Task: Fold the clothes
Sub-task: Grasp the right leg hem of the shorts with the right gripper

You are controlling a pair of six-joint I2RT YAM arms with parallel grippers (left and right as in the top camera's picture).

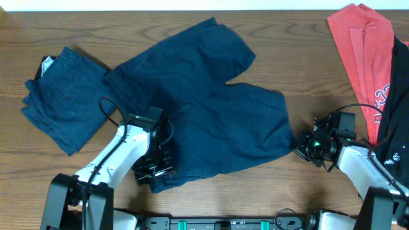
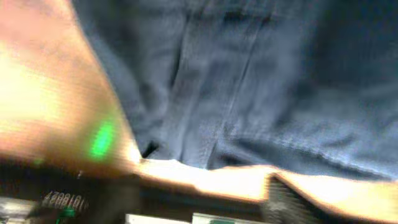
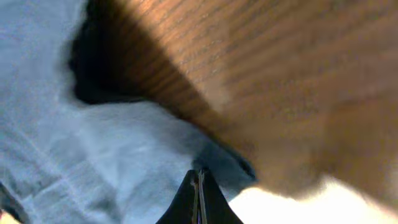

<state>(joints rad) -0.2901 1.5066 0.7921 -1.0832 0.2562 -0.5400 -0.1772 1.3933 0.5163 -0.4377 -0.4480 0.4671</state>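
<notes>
Surface: a brown wood-grain table [image 1: 255,195], seen from overhead.

A pair of dark navy shorts, the spread shorts [image 1: 211,108], is laid open across the middle of the table. One leg is angled toward the far side and the other toward the right. A second navy pair, the folded shorts [image 1: 61,99], is found at the left, just beside the spread pair, with a white label showing at its far edge. A red garment [image 1: 364,45] is noted at the far right corner, and a dark garment [image 1: 399,96] at the right edge partly overlaps it.

The left gripper [image 1: 155,172] is set at the near-left edge of the spread shorts, over the cloth. The left wrist view is blurred, but navy fabric and wood are made out. Its fingers are apart.

The right gripper [image 1: 300,148] is placed at the right corner of the spread shorts. In the right wrist view its fingertips [image 3: 198,183] are seen pressed together at the fabric's edge. Whether cloth is pinched between them cannot be told.
</notes>
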